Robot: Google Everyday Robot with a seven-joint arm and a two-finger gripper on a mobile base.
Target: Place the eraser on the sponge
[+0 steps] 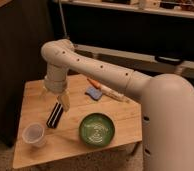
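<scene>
A clear plastic cup (34,134) stands on the wooden worktop (35,100), well left of the green bowl (96,128). The black eraser (54,115) lies flat, left of the bowl. The robot's hand (64,102) hangs over the eraser's far end; it is open and empty. Behind the bowl lies the blue sponge (93,92), with a white-and-orange tube (107,91) just beyond.
</scene>
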